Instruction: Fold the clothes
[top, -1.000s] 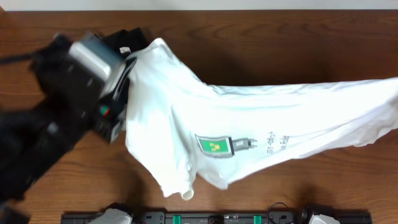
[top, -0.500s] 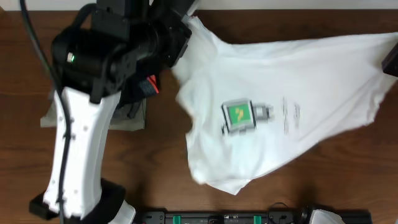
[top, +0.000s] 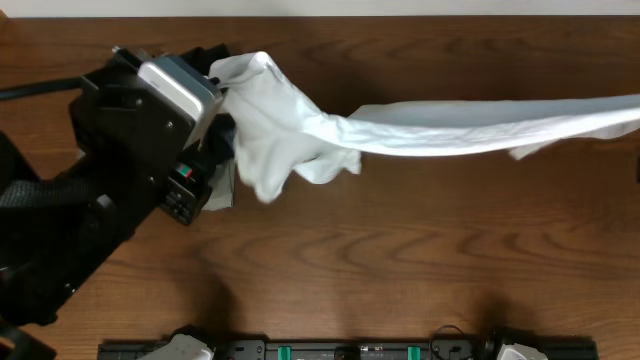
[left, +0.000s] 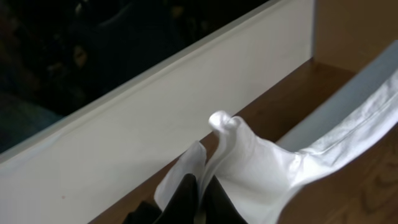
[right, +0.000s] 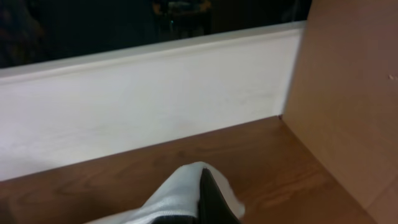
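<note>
The clothes are one white T-shirt (top: 420, 140), pulled into a long narrow band in the air across the back of the table. Its chest print is hidden in the folds. My left gripper (top: 215, 75) holds the shirt's left end, which bunches and hangs down beside it. In the left wrist view the black fingers (left: 186, 196) are shut on the white cloth (left: 261, 162). My right gripper is past the right edge of the overhead view. In the right wrist view, the right gripper (right: 202, 177) is shut on a white fold of the shirt (right: 177, 193).
A grey folded garment (top: 226, 192) and a dark one (top: 222, 140) lie partly under my left arm. A white wall strip (right: 155, 93) runs along the table's back, and a wooden side panel (right: 348, 93) stands at the right. A black rail (top: 350, 350) lines the front edge.
The shirt hung spread with its green print showing; now it is stretched into a thin band. My left arm has swung around at the far left, still holding the cloth.
</note>
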